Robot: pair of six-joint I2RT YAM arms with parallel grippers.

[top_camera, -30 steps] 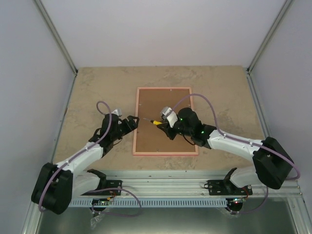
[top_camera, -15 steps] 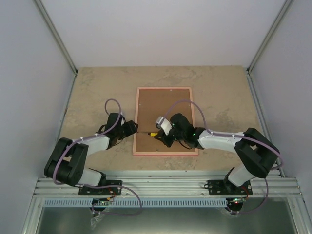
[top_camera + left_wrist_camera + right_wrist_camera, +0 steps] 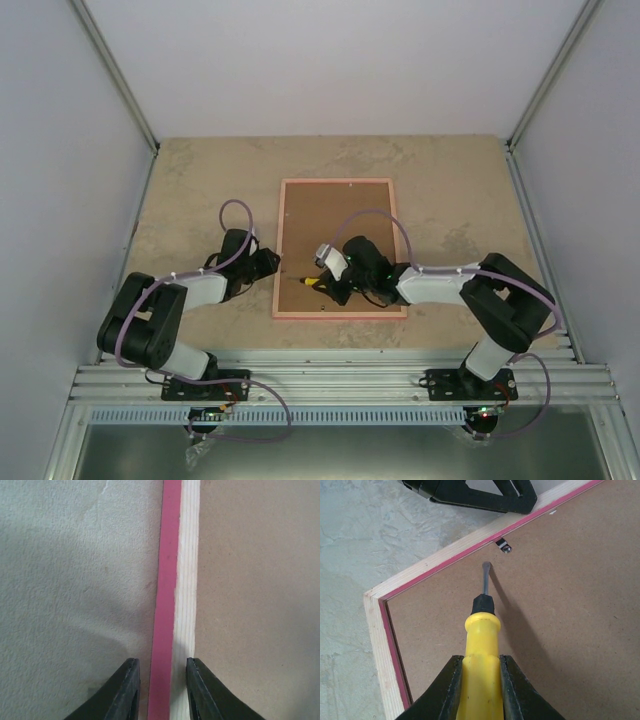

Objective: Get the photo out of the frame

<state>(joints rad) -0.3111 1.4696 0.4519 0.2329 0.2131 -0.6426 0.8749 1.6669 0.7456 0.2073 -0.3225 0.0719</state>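
The pink frame (image 3: 337, 182) lies face down on the table with its brown fibreboard back (image 3: 335, 215) up. The photo is hidden under that back. My left gripper (image 3: 163, 665) stands astride the frame's left rail (image 3: 172, 580). Its jaws are narrowly open: the right finger touches the rail's inner edge and a small gap shows at the left finger. My right gripper (image 3: 481, 662) is shut on a yellow-handled screwdriver (image 3: 482, 635). The blade tip hovers just short of a small metal tab (image 3: 504, 545) on the left rail, near the frame's near-left corner.
Both arms reach over the near half of the frame (image 3: 340, 300). The beige table (image 3: 200, 190) runs to grey walls on the left, right and back. An aluminium rail (image 3: 340, 375) carries the arm bases at the near edge.
The left gripper's jaws have narrowed around the frame's left rail. The right gripper has carried the screwdriver nearer and to the left, toward the near-left corner, with both arms folding in lower.
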